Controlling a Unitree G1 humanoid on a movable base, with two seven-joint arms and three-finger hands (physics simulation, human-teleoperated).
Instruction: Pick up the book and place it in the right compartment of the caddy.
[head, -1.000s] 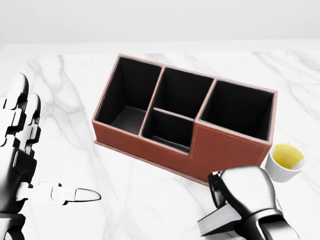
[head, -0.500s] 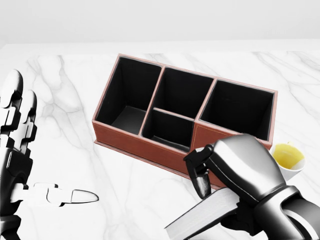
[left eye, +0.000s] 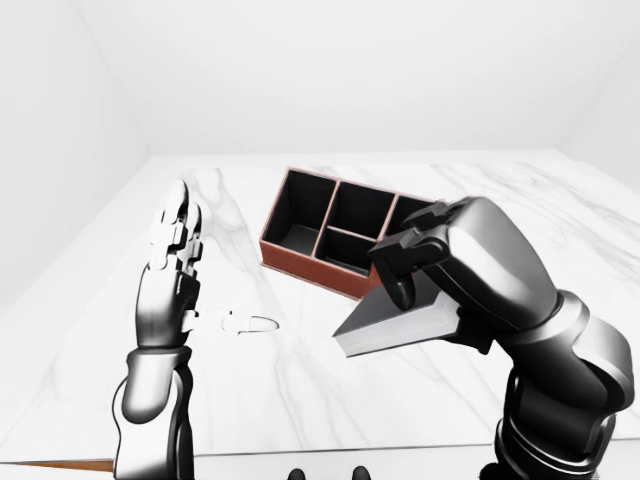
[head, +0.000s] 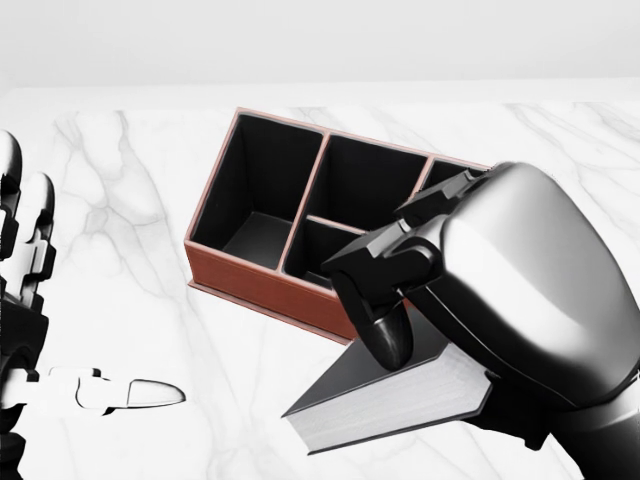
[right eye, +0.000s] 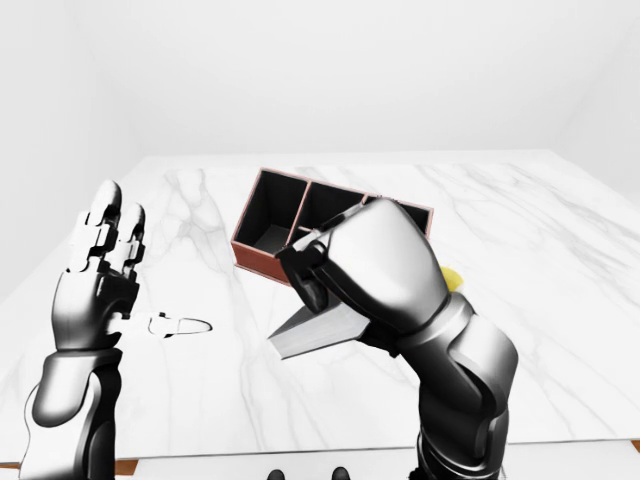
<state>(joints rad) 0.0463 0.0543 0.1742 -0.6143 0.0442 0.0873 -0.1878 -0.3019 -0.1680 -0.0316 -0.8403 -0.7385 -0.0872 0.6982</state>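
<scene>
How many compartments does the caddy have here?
4 on the caddy, by the head view: a tall one at left, two in the middle, upper and lower, and the right one, mostly hidden by the right hand.

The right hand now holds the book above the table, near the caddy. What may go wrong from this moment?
1. The book is tilted and gripped near one end by the right hand, so it may slip out.
2. The hand hides the right compartment of the caddy in the head view; the book could strike a wall or enter the wrong one.
3. A cup beside the caddy might be knocked.
</scene>
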